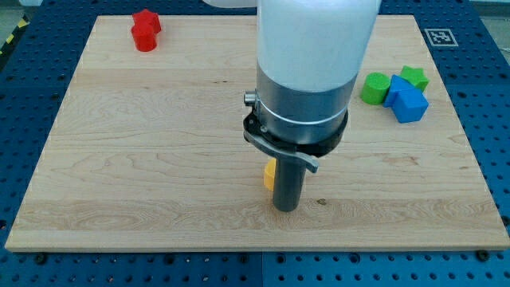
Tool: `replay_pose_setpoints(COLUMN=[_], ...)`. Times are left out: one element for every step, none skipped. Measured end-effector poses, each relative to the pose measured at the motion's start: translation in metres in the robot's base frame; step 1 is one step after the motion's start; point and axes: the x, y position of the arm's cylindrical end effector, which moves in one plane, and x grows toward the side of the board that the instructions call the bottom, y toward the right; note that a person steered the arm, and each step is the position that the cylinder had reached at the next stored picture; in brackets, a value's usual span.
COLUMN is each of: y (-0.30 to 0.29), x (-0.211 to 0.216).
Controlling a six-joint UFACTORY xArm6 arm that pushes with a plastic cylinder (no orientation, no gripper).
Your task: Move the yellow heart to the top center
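My tip (285,209) beside yellow block (270,173)

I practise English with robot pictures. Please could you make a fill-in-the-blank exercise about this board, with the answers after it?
1. The yellow block is mostly hidden behind the dark ____.
2. The red blocks lie at the view's top ____.
3. The blue block touches two ____ blocks.
4. The blocks rest on a ____ board.

Missing words: rod; left; green; wooden
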Motion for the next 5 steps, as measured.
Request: replay_pose_setpoints(y=[0.000, 0.000, -0.001, -0.017, -0.041], x=[-0.016, -0.028, -0.044, -0.051, -0.051])
